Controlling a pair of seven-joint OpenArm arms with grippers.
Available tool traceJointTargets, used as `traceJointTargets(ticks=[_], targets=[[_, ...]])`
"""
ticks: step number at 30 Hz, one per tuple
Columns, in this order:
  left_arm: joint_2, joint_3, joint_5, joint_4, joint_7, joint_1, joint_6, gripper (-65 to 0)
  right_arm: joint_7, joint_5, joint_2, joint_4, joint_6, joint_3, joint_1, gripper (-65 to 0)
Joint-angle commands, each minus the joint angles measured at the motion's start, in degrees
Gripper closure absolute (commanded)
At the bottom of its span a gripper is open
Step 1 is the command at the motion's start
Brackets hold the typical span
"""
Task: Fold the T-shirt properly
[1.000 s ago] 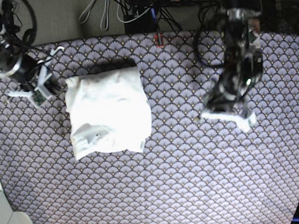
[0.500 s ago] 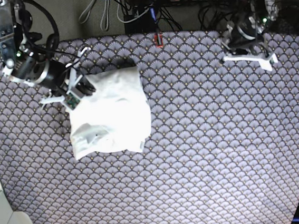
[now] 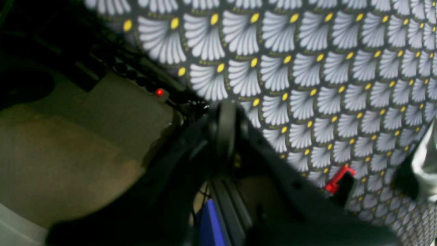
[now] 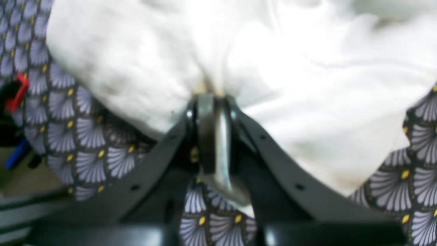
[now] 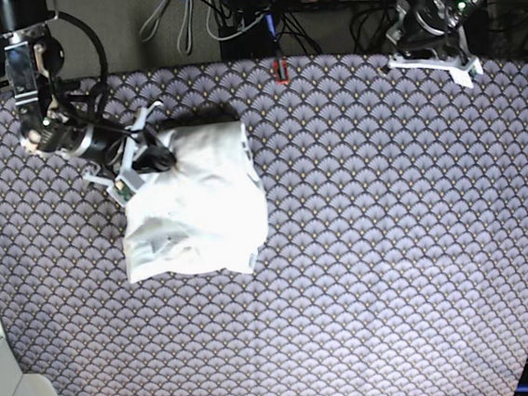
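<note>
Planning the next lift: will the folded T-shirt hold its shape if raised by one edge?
Probably not. The T-shirt is soft, wrinkled cloth, so it would likely droop and unfold. The right tool is pinching only a small bunch, so the rest would probably sag. It looks light.

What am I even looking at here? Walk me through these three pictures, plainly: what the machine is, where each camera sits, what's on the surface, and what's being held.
This is a two-armed robot set to fold a garment. The base view looks straight down on a table covered with a fan-patterned cloth. On it lies a white T-shirt, already folded into a rough rectangle.

The other two pictures come from cameras mounted on each wrist, looking out along the fingers.

The right gripper, on the left of the overhead picture, is at the shirt's upper left edge. Its wrist view shows the fingers closed on a pinch of white fabric.

The left gripper is at the table's far right edge, well away from the shirt. Its wrist view shows the fingers pressed together, holding nothing, with a power strip beyond the table.
</note>
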Motion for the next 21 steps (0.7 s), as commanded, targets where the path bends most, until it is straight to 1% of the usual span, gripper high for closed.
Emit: traceJointTargets(ticks=[1,6,9,12,14,17,21], targets=[[-0.4,-0.3,0.2,1.2,-0.4,0.6,-0.2,-0.1,-1.5,-1.6,1.2,0.8,-0.6,0.3,-0.1,-4.4],[-0.4,-0.2,0.3,1.2,-0.2,1.4,-0.2,-0.1,-3.1,-1.7,1.5,9.7,-0.6,0.6,-0.7,-4.4],[-0.4,-0.2,0.1,1.2,-0.3,2.3,-0.2,-0.1,-7.5,-1.7,1.7,17.0,-0.6,0.6,-1.1,-4.4],[-0.4,-0.1,-0.1,1.6,-0.3,3.3,-0.3,-0.1,-11.5,-1.6,1.1,23.8,-0.6,0.4,-1.2,-4.4],[-0.4,-0.1,-0.2,1.6,-0.3,4.2,-0.3,-0.1,-13.8,-1.6,-1.0,26.4,-0.6,0.3,-1.0,-4.5],[-0.4,-0.1,-0.2,1.7,-0.4,5.8,-0.3,-0.1,-16.3,-1.6,-3.6,26.0,-0.6,-0.7,1.1,-4.5],[-0.4,-0.1,-0.2,1.7,-0.4,8.6,-0.3,-0.1,-16.7,-1.7,-5.1,23.3,-0.6,-6.0,2.6,-4.5]])
